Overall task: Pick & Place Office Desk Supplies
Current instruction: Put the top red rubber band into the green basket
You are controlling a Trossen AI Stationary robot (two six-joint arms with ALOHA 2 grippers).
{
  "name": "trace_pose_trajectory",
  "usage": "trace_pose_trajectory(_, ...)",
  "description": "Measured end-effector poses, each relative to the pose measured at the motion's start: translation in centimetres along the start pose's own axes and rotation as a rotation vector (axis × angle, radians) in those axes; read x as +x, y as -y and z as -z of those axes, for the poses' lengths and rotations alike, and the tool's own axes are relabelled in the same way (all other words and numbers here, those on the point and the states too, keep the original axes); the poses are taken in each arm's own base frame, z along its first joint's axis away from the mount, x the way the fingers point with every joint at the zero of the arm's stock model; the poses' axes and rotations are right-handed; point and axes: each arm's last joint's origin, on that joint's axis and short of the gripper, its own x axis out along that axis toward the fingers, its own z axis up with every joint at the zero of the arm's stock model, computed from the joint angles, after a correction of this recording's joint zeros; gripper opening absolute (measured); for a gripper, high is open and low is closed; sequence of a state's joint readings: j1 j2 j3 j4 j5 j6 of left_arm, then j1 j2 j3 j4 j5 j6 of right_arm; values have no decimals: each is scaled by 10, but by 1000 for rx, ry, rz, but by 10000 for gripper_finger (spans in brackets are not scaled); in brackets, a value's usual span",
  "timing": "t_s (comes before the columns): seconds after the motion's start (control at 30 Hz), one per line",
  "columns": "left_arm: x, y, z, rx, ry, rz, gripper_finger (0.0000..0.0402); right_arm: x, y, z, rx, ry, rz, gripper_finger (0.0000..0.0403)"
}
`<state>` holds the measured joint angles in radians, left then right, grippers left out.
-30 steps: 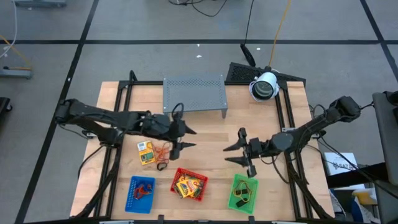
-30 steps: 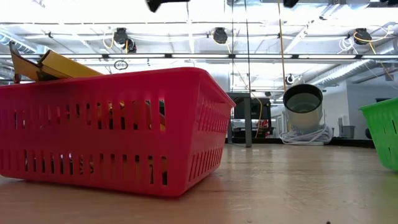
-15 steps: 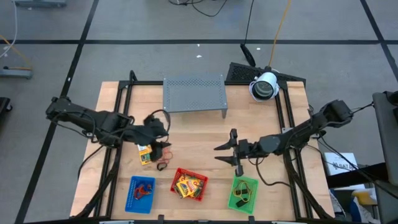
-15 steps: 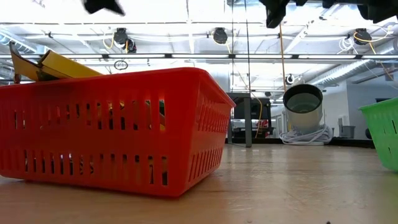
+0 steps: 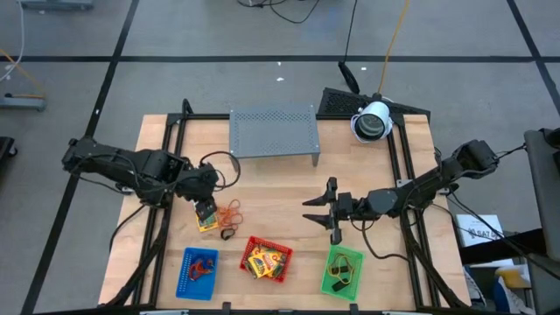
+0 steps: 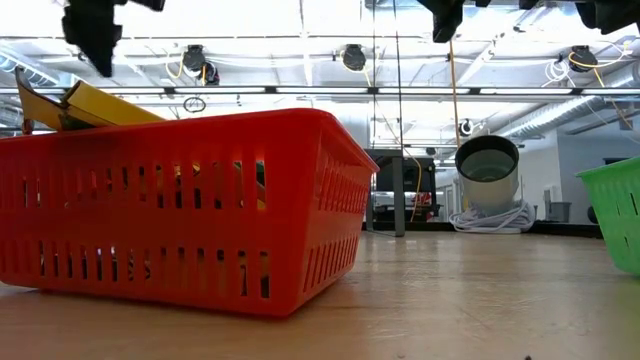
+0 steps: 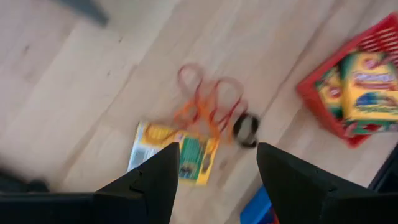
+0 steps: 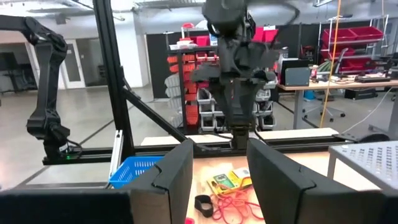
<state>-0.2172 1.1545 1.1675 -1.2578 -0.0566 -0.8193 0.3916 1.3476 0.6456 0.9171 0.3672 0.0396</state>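
Above the worktop (image 5: 280,179), the left gripper (image 5: 206,207) hangs spread over a yellow packet (image 5: 206,218) lying beside orange rubber bands (image 5: 231,212). The right gripper (image 5: 325,212), also spread and empty, hovers near the green tray (image 5: 325,282).

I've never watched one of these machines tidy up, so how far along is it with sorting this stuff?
Partly done. The red tray already holds yellow packets, and the blue tray and green tray each hold small items. In hand: nothing is gripped; the left claw hangs open over a yellow packet on the table. Still left: that packet, the orange rubber bands and a dark clip. The right claw waits open.
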Motion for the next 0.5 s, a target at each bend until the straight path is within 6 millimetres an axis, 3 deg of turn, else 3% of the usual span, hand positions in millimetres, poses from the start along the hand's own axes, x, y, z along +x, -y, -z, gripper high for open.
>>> trace_pose_trajectory(0.13, 0, -9, -3, -49, -42, -14, 225, 0, 0, 0, -10, -1, 0, 141)
trace_pose_trajectory(0.27, -2, -17, -5, 30, -69, -15, 225, 0, 0, 0, -31, 1, -1, 141)
trace_pose_trajectory(0.4, 12, -28, -6, 92, -114, -39, 225, 0, 0, -2, -26, 19, -1, 141)
trace_pose_trajectory(0.5, 35, -37, -1, 143, -157, -73, 225, 0, 0, -2, -26, 19, -2, 141)
